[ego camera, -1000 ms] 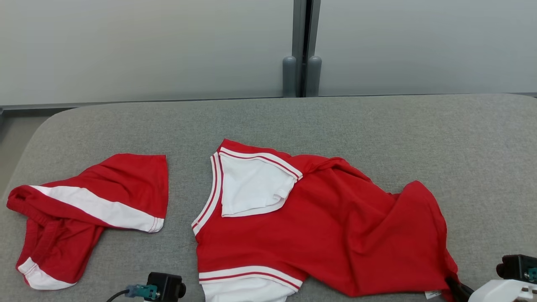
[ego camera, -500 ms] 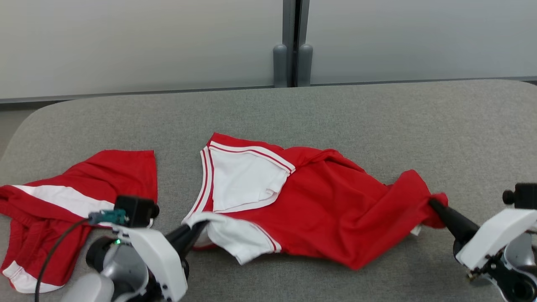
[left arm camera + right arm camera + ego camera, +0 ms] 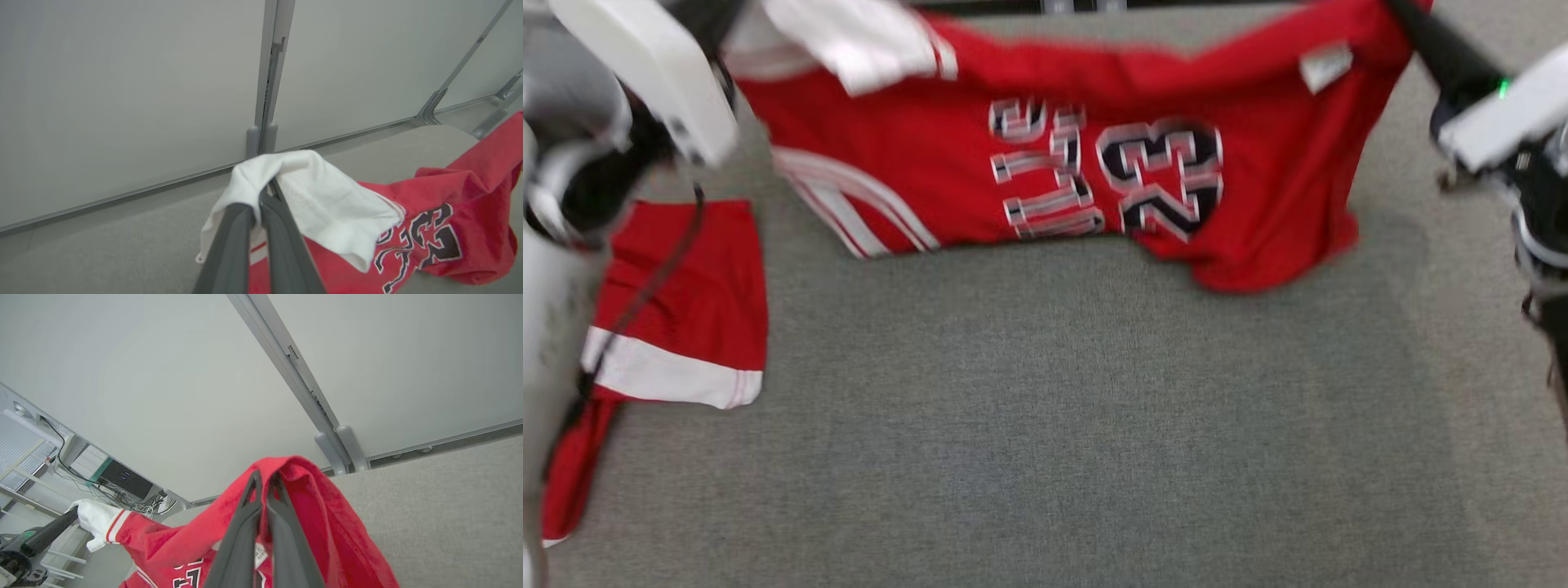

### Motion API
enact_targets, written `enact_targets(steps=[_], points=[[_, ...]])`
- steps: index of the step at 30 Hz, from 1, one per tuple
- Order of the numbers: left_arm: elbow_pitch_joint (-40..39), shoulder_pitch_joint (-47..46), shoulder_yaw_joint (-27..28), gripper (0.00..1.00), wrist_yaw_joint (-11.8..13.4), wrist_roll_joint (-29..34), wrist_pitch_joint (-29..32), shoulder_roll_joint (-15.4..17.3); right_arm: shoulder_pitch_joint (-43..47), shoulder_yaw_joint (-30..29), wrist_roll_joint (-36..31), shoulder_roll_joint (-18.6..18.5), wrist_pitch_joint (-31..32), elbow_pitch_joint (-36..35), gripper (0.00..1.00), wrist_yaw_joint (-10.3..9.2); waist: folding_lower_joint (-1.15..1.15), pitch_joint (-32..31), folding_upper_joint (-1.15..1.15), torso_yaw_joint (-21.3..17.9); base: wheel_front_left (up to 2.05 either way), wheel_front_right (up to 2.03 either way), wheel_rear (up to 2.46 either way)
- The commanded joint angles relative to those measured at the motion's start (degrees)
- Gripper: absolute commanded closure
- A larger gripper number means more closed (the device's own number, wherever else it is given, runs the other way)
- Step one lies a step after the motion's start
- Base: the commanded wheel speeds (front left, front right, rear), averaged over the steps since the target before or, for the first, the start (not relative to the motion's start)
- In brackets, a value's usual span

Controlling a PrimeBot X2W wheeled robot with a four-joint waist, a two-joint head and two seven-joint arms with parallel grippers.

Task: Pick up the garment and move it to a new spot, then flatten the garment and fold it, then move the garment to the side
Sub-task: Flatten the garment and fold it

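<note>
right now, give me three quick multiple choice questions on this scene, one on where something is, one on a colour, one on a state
1. Where do the red shorts lie in the head view?
A. at the left, on the grey surface
B. at the far right
C. on the floor

2. What colour is the sleeve pinched by the left gripper?
A. black
B. white
C. grey

3. How is the jersey placed?
A. folded flat
B. lying crumpled
C. held up, stretched between the left gripper and the right gripper

Answers:
1 A, they lie flat by the head view's left edge.
2 B, the left wrist view shows white cloth around the fingers.
3 C, both grippers are shut on its ends and it hangs between them.
</note>
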Motion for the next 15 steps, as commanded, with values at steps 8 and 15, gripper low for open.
enact_targets(steps=[8,15], points=[[12.84,-22.32,0.50,1.00,-0.39,-0.46,-6.39,-1.77,-20.68,3.40,2.68,-1.13,-9.67,7.42,1.00,0.03,0.00,9.66,0.00,-0.79,0.00,0.00,0.00],[21.53,-35.94,-1.77,1.00,-0.40,-0.45,-12.79,-2.87,-33.17,5.65,5.66,-3.78,-15.06,11.38,1.00,0.03,0.00,11.01,0.00,-0.42,0.00,0.00,0.00]])
